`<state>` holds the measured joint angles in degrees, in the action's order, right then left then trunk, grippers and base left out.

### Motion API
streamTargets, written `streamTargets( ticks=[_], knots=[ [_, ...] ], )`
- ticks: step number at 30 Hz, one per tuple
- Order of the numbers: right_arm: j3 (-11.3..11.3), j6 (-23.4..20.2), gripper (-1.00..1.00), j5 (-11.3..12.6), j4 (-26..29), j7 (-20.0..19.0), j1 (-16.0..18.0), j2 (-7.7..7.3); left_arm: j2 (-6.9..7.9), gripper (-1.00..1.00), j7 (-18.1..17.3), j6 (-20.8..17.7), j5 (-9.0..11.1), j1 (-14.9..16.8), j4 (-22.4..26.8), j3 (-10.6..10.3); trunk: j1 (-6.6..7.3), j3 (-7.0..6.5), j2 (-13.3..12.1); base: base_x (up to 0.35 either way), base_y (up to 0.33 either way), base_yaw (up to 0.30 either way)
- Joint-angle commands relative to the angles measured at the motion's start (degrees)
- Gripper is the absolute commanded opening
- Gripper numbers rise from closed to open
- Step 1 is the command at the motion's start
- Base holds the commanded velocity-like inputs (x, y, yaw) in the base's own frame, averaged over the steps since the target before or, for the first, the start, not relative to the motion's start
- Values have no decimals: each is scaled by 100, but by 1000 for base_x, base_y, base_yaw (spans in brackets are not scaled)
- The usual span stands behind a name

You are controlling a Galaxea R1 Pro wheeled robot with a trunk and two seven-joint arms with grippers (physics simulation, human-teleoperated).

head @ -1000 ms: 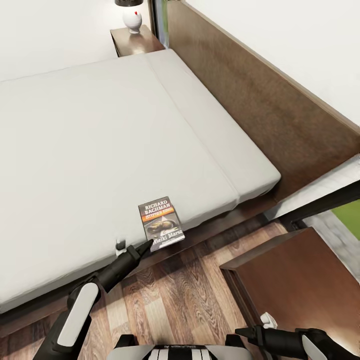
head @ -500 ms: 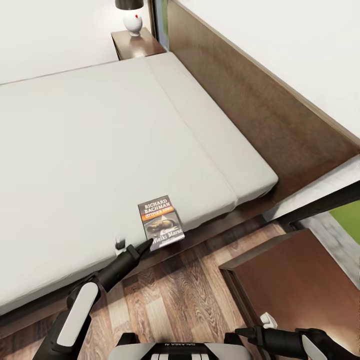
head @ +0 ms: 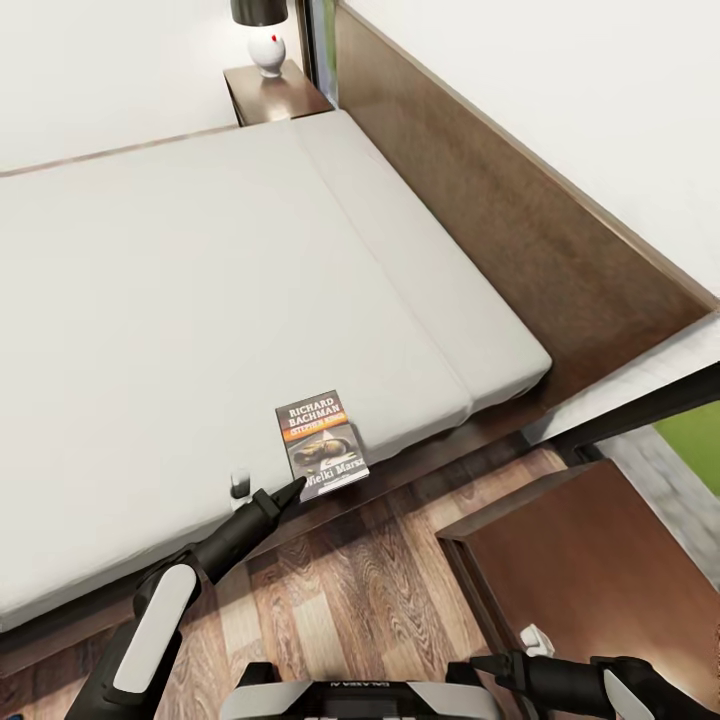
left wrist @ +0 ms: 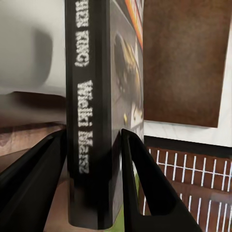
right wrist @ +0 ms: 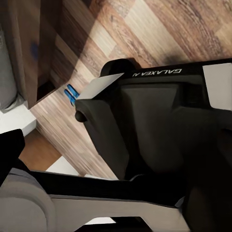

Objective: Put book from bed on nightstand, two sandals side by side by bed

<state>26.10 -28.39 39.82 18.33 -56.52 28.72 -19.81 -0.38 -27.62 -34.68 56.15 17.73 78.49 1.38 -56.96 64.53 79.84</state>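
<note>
I am pinching the thin dark paperback book [left wrist: 94, 121] by its spine between my left gripper's [head: 292, 489] black fingers [left wrist: 145, 183], lifted in the air over the near edge of the large grey-mattressed bed [head: 200, 300]; my right gripper's [head: 480, 664] finger spread I cannot tell.

White walls [head: 560, 110] close the room on two sides, plain and bare. The floor [head: 360, 600] is wood plank in mixed brown tones, with a clear grain. At the far corner a small lamp [head: 264, 30] with a round white base and a dark shade stands on a low dark wooden cabinet [head: 275, 92], just beside a narrow strip of black-framed window [head: 320, 40]. Another black window frame [head: 640, 405] runs low along the wall at the right, and green grass [head: 695, 435] shows through it (the glass itself is hard to make out). A second dark brown cabinet top [head: 590, 570] sits near that window. The light is even and soft, with faint shadows.
</note>
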Motion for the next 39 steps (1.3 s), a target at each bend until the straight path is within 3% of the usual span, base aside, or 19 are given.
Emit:
streamTargets(
  ticks=[1,13,18,21,39],
  knots=[
    [28,-44,100,52,4,0,2,-5,-5,-100,-6,-39,19,2,0,11,23,-16,-40,0,0,0],
    [27,-26,100,52,4,0,2,-5,-6,-100,-5,-39,19,2,-12,9,286,-232,-521,0,0,0],
    [27,531,100,52,-4,-25,2,-5,-6,-100,1,-36,20,2,-18,7,396,-350,-722,0,0,0],
    [27,648,100,52,-5,-32,2,-5,-6,-100,2,-32,19,2,-26,7,462,-430,-842,0,0,0],
    [27,713,100,60,-14,-8,2,-5,30,-100,35,4,-41,0,-54,9,835,-898,-1524,0,0,0]
  ],
)
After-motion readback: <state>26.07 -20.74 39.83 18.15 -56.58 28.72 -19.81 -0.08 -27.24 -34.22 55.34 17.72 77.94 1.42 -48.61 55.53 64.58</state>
